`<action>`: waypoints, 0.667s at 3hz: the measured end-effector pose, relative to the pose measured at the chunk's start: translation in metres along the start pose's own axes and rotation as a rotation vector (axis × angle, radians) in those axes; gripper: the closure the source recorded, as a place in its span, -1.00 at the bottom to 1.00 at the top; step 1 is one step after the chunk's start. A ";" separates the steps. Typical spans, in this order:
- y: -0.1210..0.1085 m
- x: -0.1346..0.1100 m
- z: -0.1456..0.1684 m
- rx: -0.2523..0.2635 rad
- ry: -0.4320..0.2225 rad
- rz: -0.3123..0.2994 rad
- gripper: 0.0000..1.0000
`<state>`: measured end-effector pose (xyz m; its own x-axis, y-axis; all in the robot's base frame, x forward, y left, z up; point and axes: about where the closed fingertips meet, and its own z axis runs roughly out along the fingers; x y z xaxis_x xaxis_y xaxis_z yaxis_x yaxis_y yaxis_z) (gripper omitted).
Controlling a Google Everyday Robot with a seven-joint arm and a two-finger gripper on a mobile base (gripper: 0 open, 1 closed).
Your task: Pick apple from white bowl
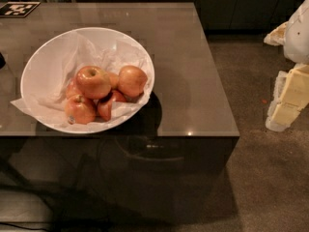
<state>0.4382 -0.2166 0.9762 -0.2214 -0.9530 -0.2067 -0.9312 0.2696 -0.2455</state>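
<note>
The camera view looks down on a large, round, deep, glossy white bowl [41, 64] lined with crumpled white paper [65, 57]; it stands on the left half of a smooth, reflective grey-brown bench [193, 76], and the paper spills over its rim at the near left. A heap of round red-and-yellow apples [93, 81] lies in the right and near part of the bowl; the topmost one sits upright with its stem hollow showing, one leans towards the bowl's right wall, and two lie at the front close to the rim.

At least two more apples are half covered by those on top, so the full count cannot be told; the bowl's base is hidden under its own wall, and only a dark shadow shows on the bench to its right. A black-and-white patterned marker [18, 8] at the far left corner of the bench is cut by the picture's edge; a small dark shape at the left edge and a dim bulk at the lower left cannot be made out.

The cream-and-white blocky end effector [286, 103] is at the right edge, partly cut off, beyond the bench's right side and over the speckled brown floor [260, 178]; a white casing above it is also cut off. The end effector is fully open; it is well apart from the bowl and touches neither the bowl nor the apples, which lie far to its left.
</note>
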 end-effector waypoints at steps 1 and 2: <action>0.000 -0.001 -0.001 0.003 -0.002 -0.001 -1.00; -0.007 -0.031 -0.014 0.011 -0.031 -0.040 -1.00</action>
<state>0.4475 -0.1915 0.9979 -0.1747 -0.9584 -0.2258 -0.9359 0.2329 -0.2643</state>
